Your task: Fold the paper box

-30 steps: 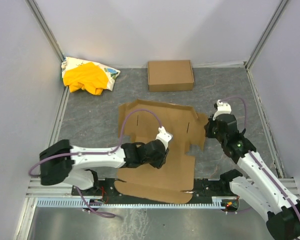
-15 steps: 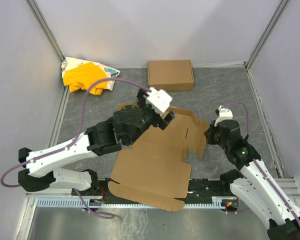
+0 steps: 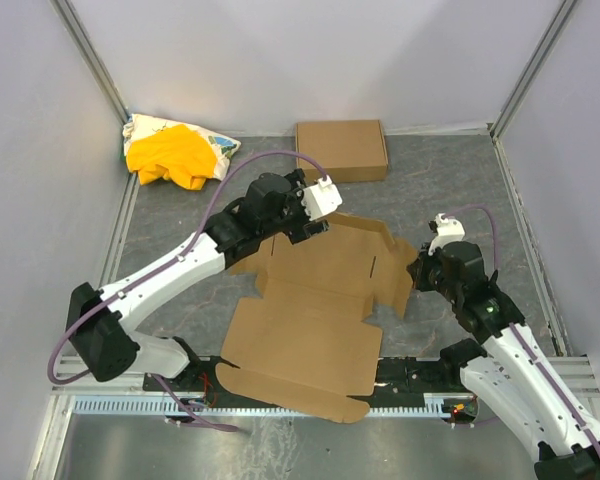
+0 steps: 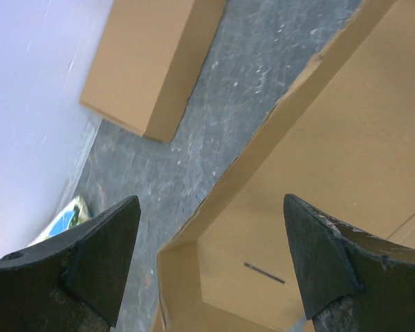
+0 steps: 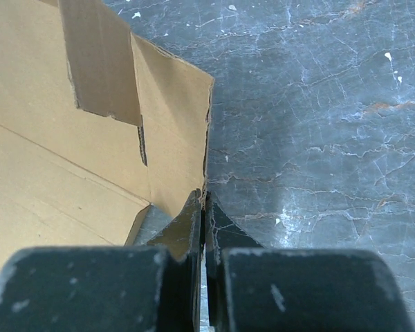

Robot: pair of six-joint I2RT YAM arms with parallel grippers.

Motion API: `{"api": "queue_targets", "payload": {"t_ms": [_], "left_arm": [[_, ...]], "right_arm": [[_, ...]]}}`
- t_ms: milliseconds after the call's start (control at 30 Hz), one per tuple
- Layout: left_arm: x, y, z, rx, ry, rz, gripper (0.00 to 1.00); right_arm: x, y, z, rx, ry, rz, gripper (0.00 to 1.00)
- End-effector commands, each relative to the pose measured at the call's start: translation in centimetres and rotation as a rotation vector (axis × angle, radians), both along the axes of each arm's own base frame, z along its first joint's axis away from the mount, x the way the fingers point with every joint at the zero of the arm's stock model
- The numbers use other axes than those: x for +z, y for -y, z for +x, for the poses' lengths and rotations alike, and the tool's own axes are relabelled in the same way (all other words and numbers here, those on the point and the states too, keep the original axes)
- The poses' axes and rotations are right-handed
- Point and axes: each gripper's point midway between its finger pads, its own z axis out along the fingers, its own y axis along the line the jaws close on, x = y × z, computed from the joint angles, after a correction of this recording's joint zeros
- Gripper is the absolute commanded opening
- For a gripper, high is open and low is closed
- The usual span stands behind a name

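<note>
The paper box lies unfolded as a wide flat sheet mid-desk, its near edge overhanging the front rail. The right gripper is closed, pinching its right flap. The left gripper hovers spread wide and empty over the far-left edge. A closed carton sits on the desk behind.

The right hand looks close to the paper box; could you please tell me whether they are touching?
Touching. The right wrist view shows the right hand shut on the edge of the paper box.
</note>
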Motion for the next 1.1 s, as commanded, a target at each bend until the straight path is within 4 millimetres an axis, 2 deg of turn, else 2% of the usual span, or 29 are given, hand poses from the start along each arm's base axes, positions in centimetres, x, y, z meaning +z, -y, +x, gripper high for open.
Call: {"api": "queue_targets", "payload": {"t_ms": [0, 167, 367, 700, 800, 933, 1000, 1067], "left_arm": [[1.3, 3.1, 0.5, -0.210, 0.080, -0.013, 0.91], [-0.4, 2.9, 0.0, -0.309, 0.079, 0.054, 0.91], [-0.6, 2.0, 2.0, -0.286, 0.119, 0.058, 0.91], [-3.7, 3.5, 3.7, -0.303, 0.067, 0.082, 0.88], [-4.4, 3.5, 3.9, -0.288, 0.051, 0.087, 0.77], [-4.7, 2.6, 4.2, -0.235, 0.059, 0.094, 0.47], [-4.6, 2.1, 4.1, -0.208, 0.062, 0.087, 0.37], [-4.7, 1.5, 4.0, -0.183, 0.071, 0.085, 0.19]], "right_arm": [[1.5, -0.9, -0.2, 0.065, 0.042, 0.019, 0.02], [1.9, -1.1, -0.2, 0.077, 0.047, 0.022, 0.02], [2.0, -1.6, -0.4, 0.107, 0.042, 0.031, 0.02], [2.1, -1.8, -0.6, 0.121, 0.047, 0.043, 0.02], [2.0, -1.9, -0.6, 0.125, 0.042, 0.040, 0.02], [2.0, -2.0, -0.6, 0.127, 0.038, 0.041, 0.02], [1.9, -2.0, -0.6, 0.128, 0.034, 0.043, 0.02], [2.0, -2.1, -0.5, 0.131, 0.031, 0.045, 0.02]]}}
